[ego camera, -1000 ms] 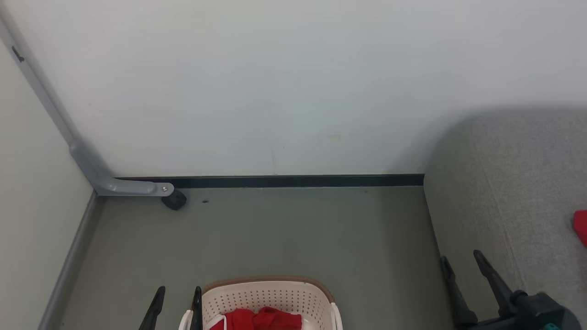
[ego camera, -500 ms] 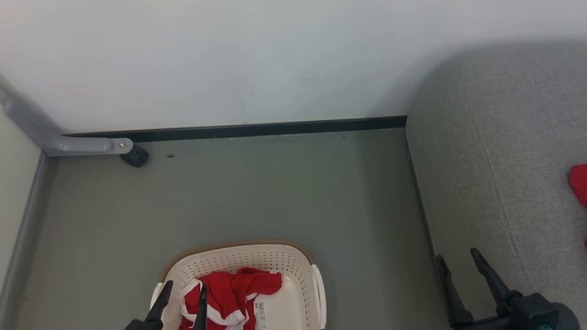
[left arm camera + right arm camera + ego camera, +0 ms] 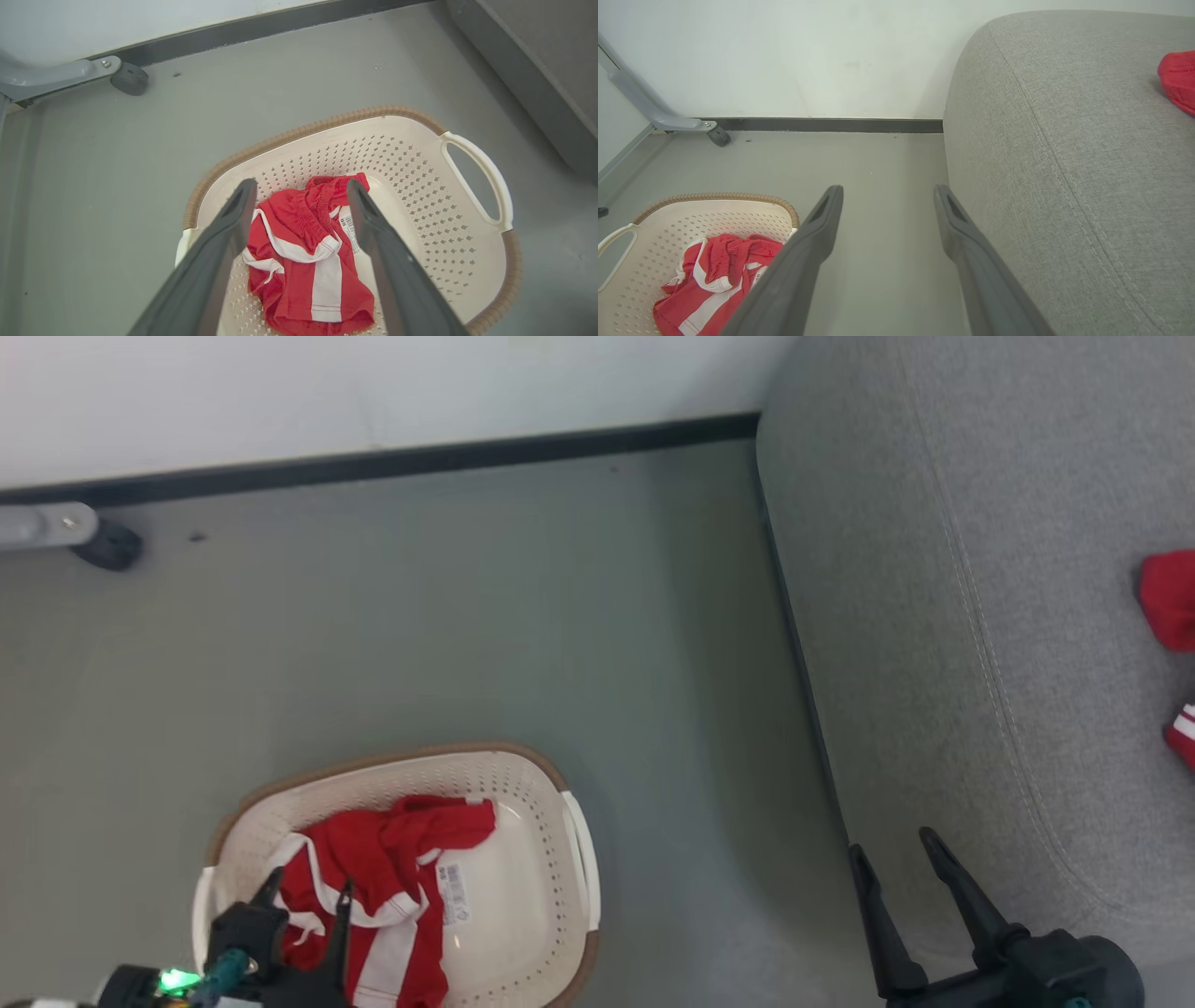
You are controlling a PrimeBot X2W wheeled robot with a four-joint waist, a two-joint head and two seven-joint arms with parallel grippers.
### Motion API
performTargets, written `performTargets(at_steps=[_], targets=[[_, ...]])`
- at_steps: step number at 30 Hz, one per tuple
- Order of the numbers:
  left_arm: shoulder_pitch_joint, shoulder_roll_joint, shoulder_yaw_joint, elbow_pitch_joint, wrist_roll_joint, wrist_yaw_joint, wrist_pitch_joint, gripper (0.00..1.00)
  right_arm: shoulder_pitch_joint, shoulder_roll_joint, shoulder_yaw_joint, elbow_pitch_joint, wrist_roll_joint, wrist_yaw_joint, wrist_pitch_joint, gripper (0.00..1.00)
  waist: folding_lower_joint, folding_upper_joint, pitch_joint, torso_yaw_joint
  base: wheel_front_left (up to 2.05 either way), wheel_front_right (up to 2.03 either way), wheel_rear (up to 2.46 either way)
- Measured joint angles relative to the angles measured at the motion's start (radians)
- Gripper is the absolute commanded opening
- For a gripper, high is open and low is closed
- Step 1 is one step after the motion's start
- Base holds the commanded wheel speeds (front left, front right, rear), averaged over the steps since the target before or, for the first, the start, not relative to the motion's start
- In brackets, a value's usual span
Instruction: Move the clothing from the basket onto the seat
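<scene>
You are at the grab step: the clothing [image 3: 303, 261] lies in the basket [image 3: 434, 210] just below your open left tool [image 3: 300, 186], so lower and pinch.

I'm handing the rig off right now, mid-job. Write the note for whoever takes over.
Left gripper: open, empty, poised over the basket, jaws spread either side of the red clothing inside it.
Right gripper: open, empty, over the floor beside the seat.
Done: red pieces lie on the seat, at the head view's right edge.
To do: grasp the garment in the basket and carry it to the seat.
</scene>
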Motion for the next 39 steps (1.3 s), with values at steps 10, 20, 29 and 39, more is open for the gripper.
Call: performTargets(at_steps=[10, 20, 29, 39], targets=[[-0.17, 0.068, -0.013, 0.122, 0.07, -0.006, 0.085, 1.0, -0.029, 0.044, 0.026, -0.035, -0.016, 0.0, 0.0, 1.0, 0.0, 0.0001, 0.152, -0.073, 0.0, 0.0, 0.0], [-0.32, 0.1, -0.01, 0.236, 0.095, 0.002, 0.176, 1.0, -0.076, 0.089, 0.033, -0.056, -0.024, -0.004, 0.0, 1.0, 0.0, 0.0001, 0.304, -0.127, 0.0, 0.0, 0.0], [-0.404, 0.058, -0.015, 0.356, 0.101, 0.048, 0.258, 1.0, -0.076, 0.092, 0.016, -0.052, -0.029, -0.018, 0.0, 1.0, 0.0, 0.0001, 0.401, -0.152, 0.0, 0.0, 0.0], [-0.498, 0.058, -0.008, 0.425, 0.11, 0.097, 0.304, 1.0, -0.076, 0.098, 0.013, -0.065, -0.041, -0.025, 0.0, 1.0, -0.0002, 0.0, 0.442, -0.147, 0.0, 0.0, 0.0]])
